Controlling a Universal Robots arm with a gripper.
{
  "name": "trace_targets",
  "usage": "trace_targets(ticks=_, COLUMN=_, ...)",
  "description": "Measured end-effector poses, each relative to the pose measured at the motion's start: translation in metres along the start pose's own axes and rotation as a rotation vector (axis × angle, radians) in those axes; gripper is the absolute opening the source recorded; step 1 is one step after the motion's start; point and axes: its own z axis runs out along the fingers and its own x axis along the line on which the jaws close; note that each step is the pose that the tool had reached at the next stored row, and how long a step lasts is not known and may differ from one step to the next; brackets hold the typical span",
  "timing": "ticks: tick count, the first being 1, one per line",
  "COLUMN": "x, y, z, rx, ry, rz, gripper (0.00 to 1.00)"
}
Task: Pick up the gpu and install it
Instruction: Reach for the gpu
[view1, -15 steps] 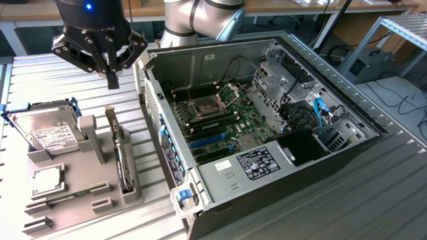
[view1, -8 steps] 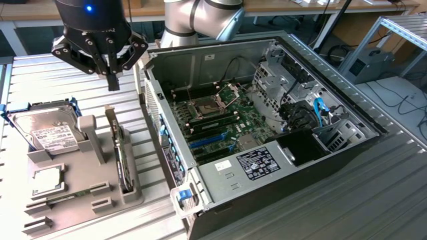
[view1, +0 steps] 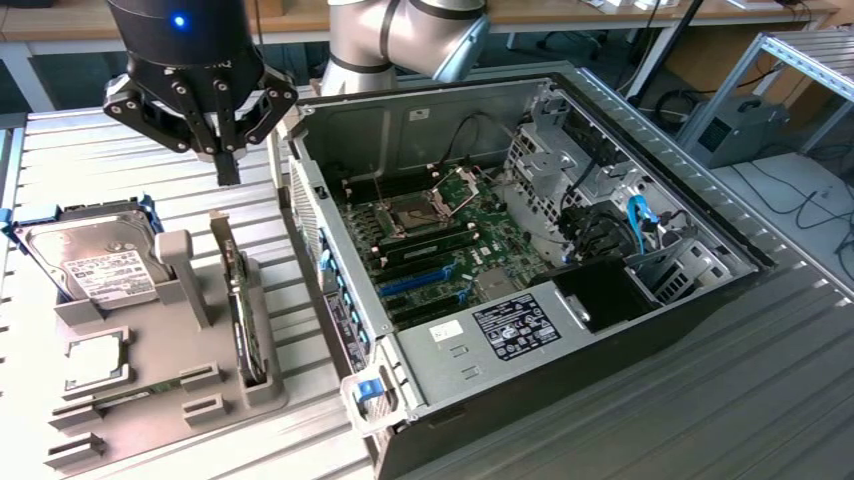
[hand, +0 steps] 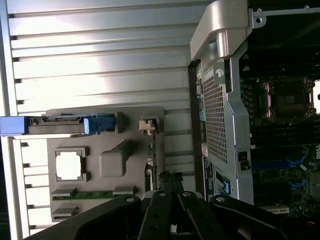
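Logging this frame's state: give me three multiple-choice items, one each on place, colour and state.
1. The thin dark GPU card with silver bracket stands: A in the grey plastic holder tray; B in the computer case; C on the bare table.
2. The silver hard drive's carrier is: A red; B blue; C green.
3. The black gripper is: A open; B shut on the card; C shut, empty.
Key: A, card upright in its slot; B, blue frame ends show; C, jaws together above the tray, nothing held.
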Motion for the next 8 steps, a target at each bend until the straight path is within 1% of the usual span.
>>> trace_targets(ticks=8, x=-0.0003, y=-0.0045, z=0.0002, rx=0.0001, ry=0.0000, rz=0.000, gripper=0.11)
